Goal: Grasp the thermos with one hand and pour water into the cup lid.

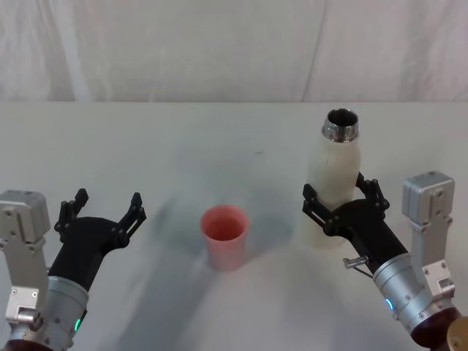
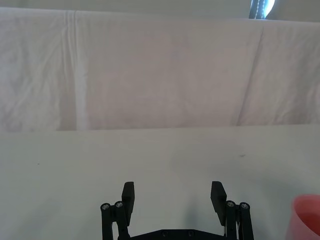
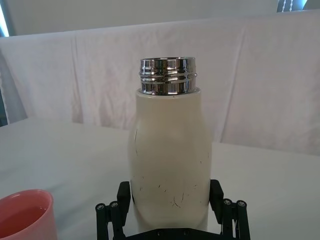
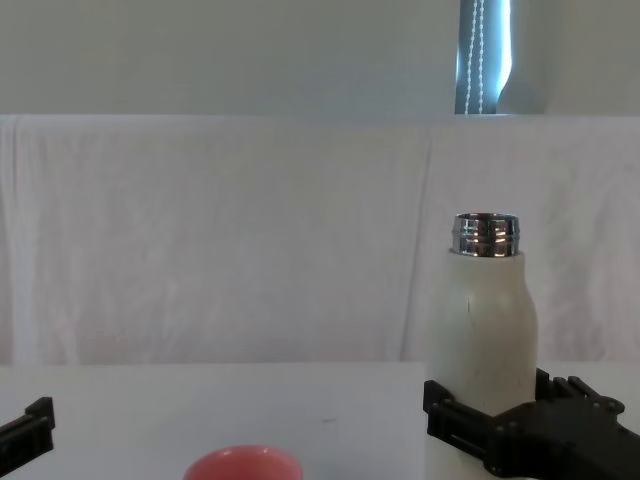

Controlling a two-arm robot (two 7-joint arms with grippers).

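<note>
The right gripper (image 1: 342, 199) has its 2 fingers (image 3: 216, 194) spread open on either side of the thermos (image 1: 333, 191), low on its body; from the right wrist view the pads sit just beside the cream wall, and I cannot tell whether they touch it. The thermos stands upright on the tabletop (image 1: 175, 146), long axis vertical, its open silver neck pointing up (no cap on it). So the fingers need only close on it where they are. The cup lid (image 1: 224, 235) stands upright to the left of the thermos, apart from it, so I judge the pour must tip the neck leftward. The left gripper (image 1: 101, 213) hovers open farther left, holding nothing, the cup lid between the 2 arms
</note>
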